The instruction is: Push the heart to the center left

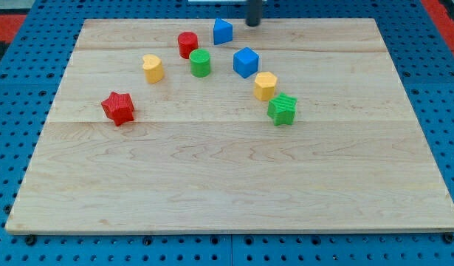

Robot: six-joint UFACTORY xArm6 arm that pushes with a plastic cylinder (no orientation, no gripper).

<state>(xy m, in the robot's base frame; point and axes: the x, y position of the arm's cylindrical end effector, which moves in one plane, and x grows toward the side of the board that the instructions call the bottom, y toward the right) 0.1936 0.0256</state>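
Toward the view's left and lower than my tip [253, 24], yellow heart [153, 68], well apart.

Yellow heart-shaped block [153, 68] on the wooden board.
It sits flat in the view's upper left part, apart from its neighbours, lobes indistinct at this size.

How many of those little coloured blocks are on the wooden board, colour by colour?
Red: 2, the red star and the red cylinder
Yellow: 2, the left yellow block and the right yellow block
Green: 2, the green cylinder and the green star
Blue: 2, the top blue block and the blue cube
Total: 8
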